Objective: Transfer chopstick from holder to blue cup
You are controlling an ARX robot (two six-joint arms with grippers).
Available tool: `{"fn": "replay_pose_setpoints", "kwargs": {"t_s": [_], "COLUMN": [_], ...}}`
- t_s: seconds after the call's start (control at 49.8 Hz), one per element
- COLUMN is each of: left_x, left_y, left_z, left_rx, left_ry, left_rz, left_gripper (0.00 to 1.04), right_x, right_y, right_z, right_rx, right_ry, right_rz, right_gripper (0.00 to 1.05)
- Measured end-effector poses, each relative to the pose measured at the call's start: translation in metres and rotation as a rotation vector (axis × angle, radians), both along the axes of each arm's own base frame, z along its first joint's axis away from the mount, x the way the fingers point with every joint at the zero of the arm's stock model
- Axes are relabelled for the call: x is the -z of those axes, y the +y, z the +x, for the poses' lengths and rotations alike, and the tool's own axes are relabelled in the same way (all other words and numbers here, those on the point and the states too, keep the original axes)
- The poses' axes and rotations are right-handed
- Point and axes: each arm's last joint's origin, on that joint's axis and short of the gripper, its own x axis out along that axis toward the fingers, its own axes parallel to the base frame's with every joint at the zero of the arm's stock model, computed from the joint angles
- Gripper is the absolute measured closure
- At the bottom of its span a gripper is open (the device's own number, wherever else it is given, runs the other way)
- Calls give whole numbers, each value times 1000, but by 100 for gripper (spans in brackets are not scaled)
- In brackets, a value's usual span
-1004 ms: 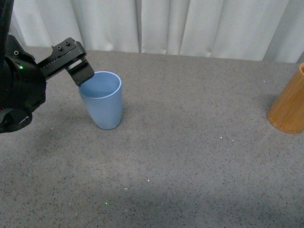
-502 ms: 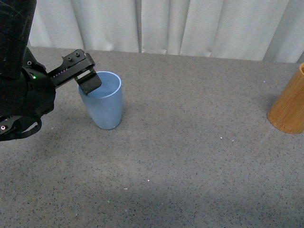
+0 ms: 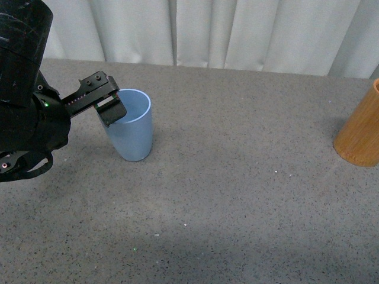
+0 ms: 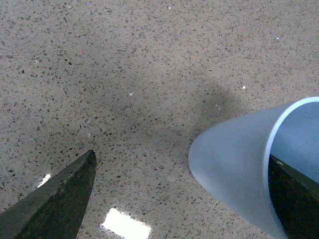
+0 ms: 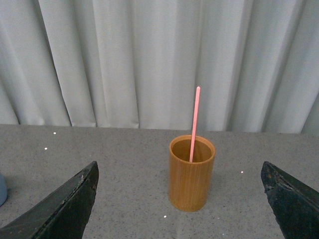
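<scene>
Pick-up step: right tool (image 5: 178, 169) gapes wide at pink chopstick (image 5: 194, 124) in bamboo holder (image 5: 192, 184); left tool (image 3: 111, 109), spread, straddles the blue cup (image 3: 133, 139) rim, maybe steadying. Next: pinch it.

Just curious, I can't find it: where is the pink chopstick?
The pink chopstick stands in the brown holder, seen in the right wrist view; in the front view that holder sits at the right edge, far from the blue cup.

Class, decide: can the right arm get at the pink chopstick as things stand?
Probably yes: the right gripper is open, facing the holder, and the chopstick stands clear above its rim.
</scene>
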Motion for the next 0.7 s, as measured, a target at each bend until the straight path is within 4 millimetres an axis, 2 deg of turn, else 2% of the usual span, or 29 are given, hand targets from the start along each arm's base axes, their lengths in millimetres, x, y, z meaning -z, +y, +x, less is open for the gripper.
{"fn": "replay_pose_setpoints", "kwargs": {"t_s": [0.201, 0.522, 0.602, 0.703], "left_x": [2, -3, -9, -18], "left_y": [-1, -12, -15, -21], "left_z": [2, 4, 3, 1], "left_rx": [1, 38, 48, 59], "left_ry": [1, -24, -40, -70], "left_rz": [0, -67, -80, -99], "left_gripper": [34, 91, 101, 101], "right_x": [0, 0, 0, 0], "right_y": [0, 0, 0, 0], "right_z": [0, 0, 0, 0], "right_rx": [0, 0, 0, 0], "right_ry": [0, 0, 0, 0], "right_rz": [0, 0, 0, 0], "right_gripper": [10, 10, 10, 10]}}
